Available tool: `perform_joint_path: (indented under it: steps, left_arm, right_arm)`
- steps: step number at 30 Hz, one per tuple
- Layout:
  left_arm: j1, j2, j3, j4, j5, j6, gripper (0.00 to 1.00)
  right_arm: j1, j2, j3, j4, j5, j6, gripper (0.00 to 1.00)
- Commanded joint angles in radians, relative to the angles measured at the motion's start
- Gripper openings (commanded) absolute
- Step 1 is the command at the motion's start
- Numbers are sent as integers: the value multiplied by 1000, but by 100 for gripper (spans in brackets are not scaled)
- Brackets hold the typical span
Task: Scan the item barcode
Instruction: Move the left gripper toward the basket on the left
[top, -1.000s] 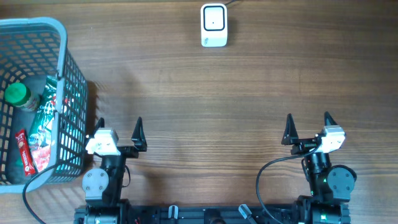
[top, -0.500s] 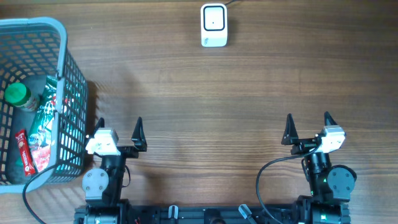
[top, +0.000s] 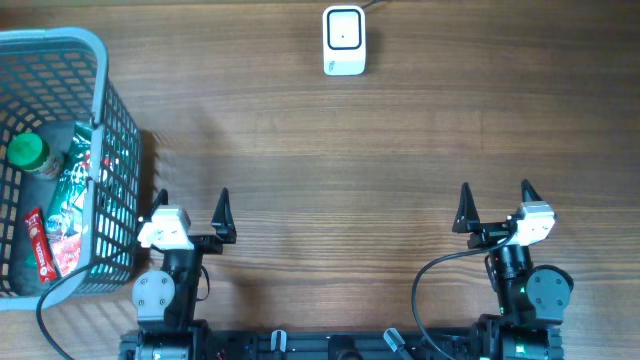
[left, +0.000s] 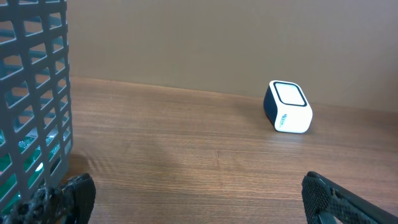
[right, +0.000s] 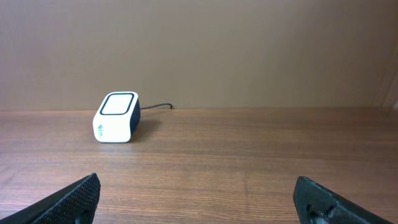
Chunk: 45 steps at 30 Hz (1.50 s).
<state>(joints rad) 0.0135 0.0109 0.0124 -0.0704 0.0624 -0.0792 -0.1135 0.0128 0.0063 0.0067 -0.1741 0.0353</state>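
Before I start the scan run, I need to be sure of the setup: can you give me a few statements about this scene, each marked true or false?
1. The left gripper and the right gripper are both open and hold nothing. True.
2. The basket stands on the left arm's side. True.
3. The scanner sits inside the basket. False: it stands on the bare table at the far edge, well apart from the basket.
4. An item lies out on the table in front of the scanner. False: the green-capped bottle and the packets are in the basket.
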Motion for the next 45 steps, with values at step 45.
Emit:
perform_joint_path:
  steps: [45]
  left_arm:
    - [5,-3,26,26,252,11,100]
  right_arm:
    - [5,-5,-1,3,21,-8,100]
